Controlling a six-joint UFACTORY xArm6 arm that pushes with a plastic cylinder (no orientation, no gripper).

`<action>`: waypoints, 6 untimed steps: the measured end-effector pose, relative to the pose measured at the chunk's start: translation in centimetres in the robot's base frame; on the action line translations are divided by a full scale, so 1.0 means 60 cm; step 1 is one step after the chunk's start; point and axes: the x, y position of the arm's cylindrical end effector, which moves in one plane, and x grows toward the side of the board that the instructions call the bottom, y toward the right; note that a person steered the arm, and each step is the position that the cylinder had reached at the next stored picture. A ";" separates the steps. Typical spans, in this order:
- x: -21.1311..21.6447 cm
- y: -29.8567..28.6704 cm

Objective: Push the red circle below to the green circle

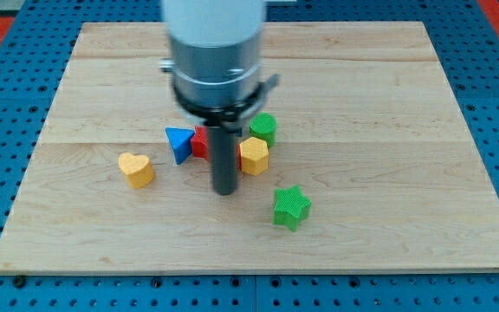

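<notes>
Red shows on the left and as a sliver on the right of my rod, which hides most of it, so its shape cannot be made out. The green circle (263,128) sits just right of the rod, above the yellow hexagon (254,155). My tip (224,191) rests on the board below the red block and lower left of the yellow hexagon. The blue triangle (178,142) touches the red block's left side.
A yellow heart (136,169) lies at the left of the cluster. A green star (291,206) lies lower right of my tip. The wooden board (388,104) sits on a blue perforated table. The arm's grey body hangs over the board's top middle.
</notes>
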 end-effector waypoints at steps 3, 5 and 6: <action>-0.066 0.005; -0.050 0.044; -0.035 0.048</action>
